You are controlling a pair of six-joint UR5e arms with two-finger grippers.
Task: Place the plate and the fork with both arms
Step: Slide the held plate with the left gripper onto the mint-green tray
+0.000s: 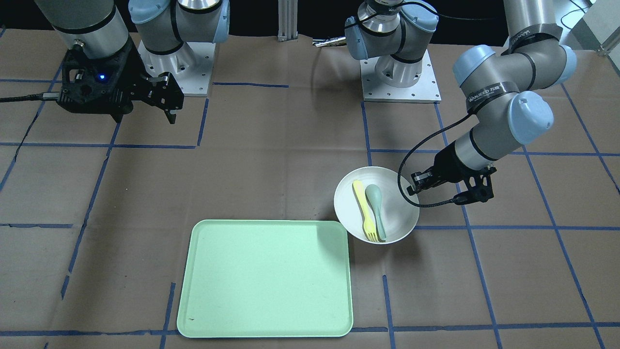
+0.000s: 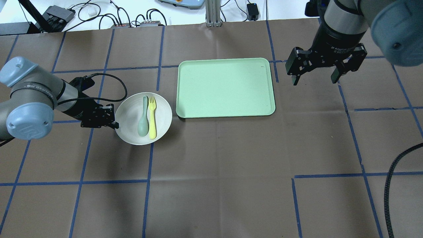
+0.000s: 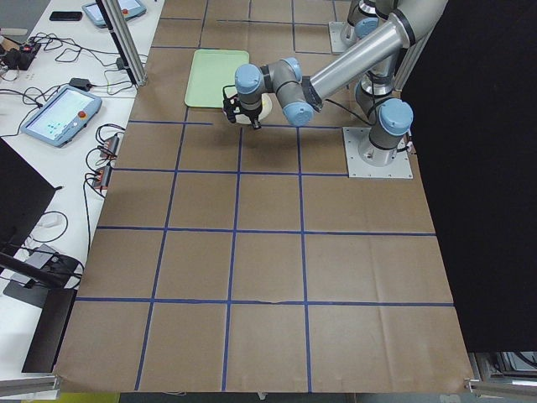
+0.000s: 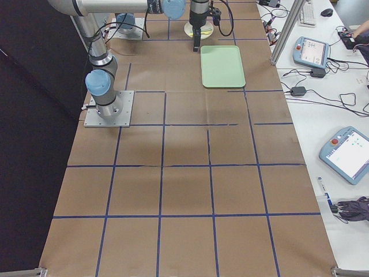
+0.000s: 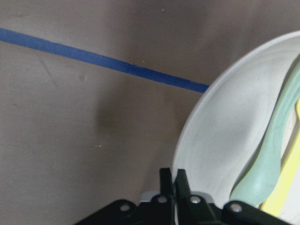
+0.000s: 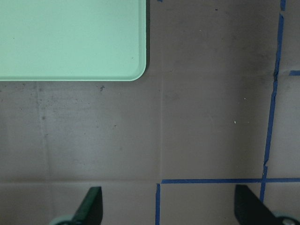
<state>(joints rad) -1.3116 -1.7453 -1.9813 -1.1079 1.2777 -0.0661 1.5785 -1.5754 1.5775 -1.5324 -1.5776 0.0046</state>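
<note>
Currently the left tool [image 2: 114, 123] is clamping the rim of the plate [image 2: 130, 112] on the side away from the tray [image 2: 224, 87]. The plate is being held just beside the tray's corner, carrying the fork [image 2: 152, 117] and a spoon [image 2: 143, 117] side by side; it's off the desk [image 2: 231, 165]. The right tool [image 2: 314, 81] is hanging open beyond the tray, empty. Looks like the plate move is starting. The next move is calling for a level carry so the cutlery isn't sliding.

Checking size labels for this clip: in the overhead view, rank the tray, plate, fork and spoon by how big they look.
1. tray
2. plate
3. fork and spoon: about the same length, too close to rank.
</note>
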